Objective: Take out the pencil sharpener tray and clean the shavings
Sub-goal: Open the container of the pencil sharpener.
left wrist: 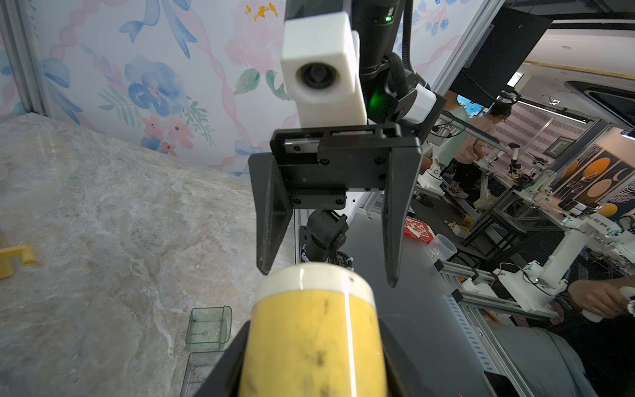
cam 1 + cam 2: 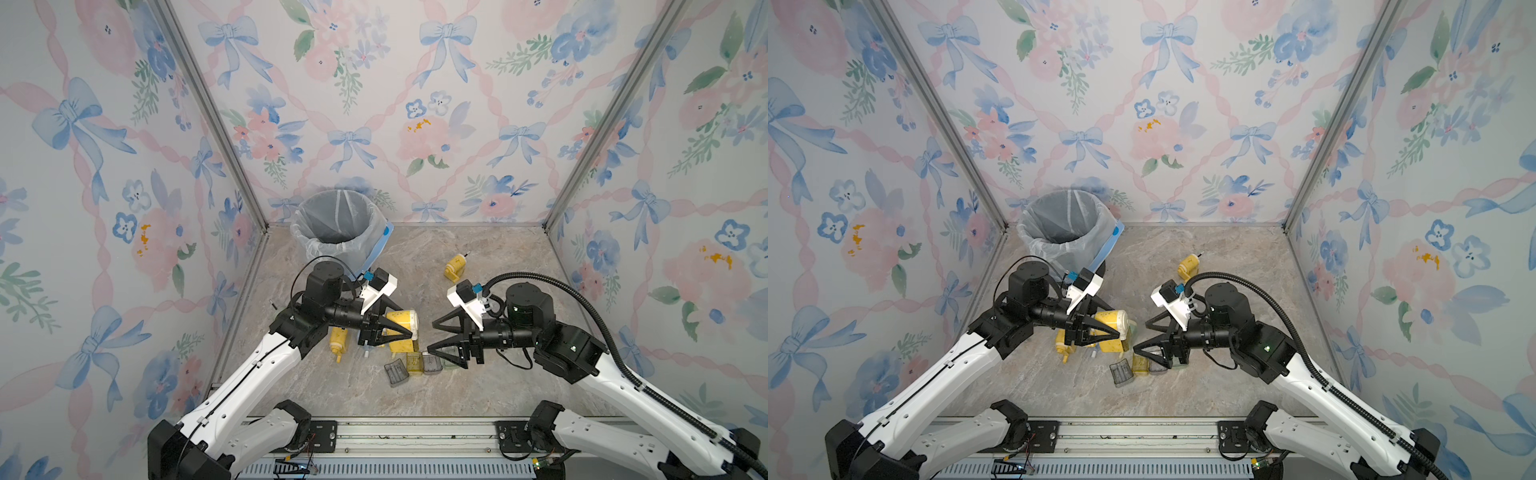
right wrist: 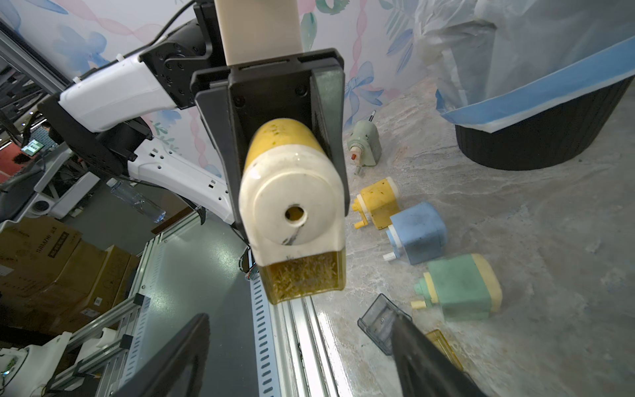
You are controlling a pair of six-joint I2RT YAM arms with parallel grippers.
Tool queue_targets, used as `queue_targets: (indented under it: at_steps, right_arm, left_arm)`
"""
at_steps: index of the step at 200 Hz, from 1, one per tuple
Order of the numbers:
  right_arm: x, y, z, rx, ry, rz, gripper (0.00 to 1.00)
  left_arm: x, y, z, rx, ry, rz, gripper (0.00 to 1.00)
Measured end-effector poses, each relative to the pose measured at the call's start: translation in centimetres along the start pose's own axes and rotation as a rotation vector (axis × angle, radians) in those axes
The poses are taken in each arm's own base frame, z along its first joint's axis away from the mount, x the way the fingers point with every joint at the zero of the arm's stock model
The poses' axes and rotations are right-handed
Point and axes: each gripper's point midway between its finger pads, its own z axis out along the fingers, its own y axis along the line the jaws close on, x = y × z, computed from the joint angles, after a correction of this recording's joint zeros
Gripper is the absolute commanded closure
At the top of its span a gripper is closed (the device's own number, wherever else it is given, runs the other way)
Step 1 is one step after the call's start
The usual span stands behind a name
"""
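My left gripper [image 2: 405, 326] is shut on a yellow pencil sharpener [image 2: 402, 322] with a cream front face, and holds it above the table. The right wrist view shows the sharpener [image 3: 292, 206] front-on. Its clear yellow tray [image 3: 302, 278], full of shavings, sits in the body's lower end. My right gripper [image 2: 431, 337] faces that front from a short gap away, open and with nothing between its fingers [image 3: 192, 347]. In the left wrist view the sharpener [image 1: 314, 340] fills the space between my left fingers.
A black bin [image 2: 338, 224] with a plastic liner stands at the back left. Several other sharpeners lie on the table, among them a yellow one [image 2: 455, 266], a blue one [image 3: 417, 232] and a green one [image 3: 460, 288]. Loose empty trays [image 2: 397, 372] lie under the grippers.
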Motion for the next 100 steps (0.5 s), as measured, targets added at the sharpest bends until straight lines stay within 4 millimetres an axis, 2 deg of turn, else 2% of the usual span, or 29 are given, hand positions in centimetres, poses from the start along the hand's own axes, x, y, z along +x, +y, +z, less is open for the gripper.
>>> queue_targets:
  at_steps: [45, 100]
  right_arm:
    - [0.5, -1.7, 1.4, 0.063, 0.026, 0.004, 0.19]
    - [-0.1, -0.8, 2.2, 0.034, 0.006, -0.028, 0.26]
  left_arm:
    - [-0.2, 0.0, 0.0, -0.001, -0.006, 0.013, 1.00]
    - [0.2, 0.6, 0.0, -0.017, -0.006, -0.012, 1.00]
